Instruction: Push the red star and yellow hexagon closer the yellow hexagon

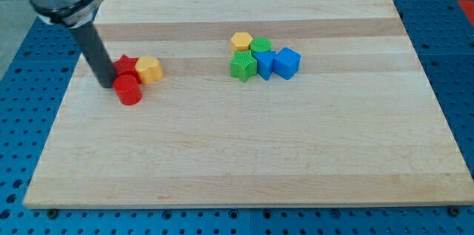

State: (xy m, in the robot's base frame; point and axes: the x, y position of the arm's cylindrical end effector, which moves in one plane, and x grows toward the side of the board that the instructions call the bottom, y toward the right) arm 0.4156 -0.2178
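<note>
A red star (127,64) lies at the board's upper left, touching a yellow hexagon (149,69) on its right. A red cylinder (129,90) sits just below the star. My tip (105,84) rests on the board right beside the star's left side and the cylinder's upper left. A second yellow hexagon (241,41) sits near the top centre, at the upper left of a cluster of blocks.
The cluster holds a green cylinder (261,47), a green star (242,66), a blue triangular block (264,64) and a blue cube (287,63). The wooden board (244,153) lies on a blue perforated table.
</note>
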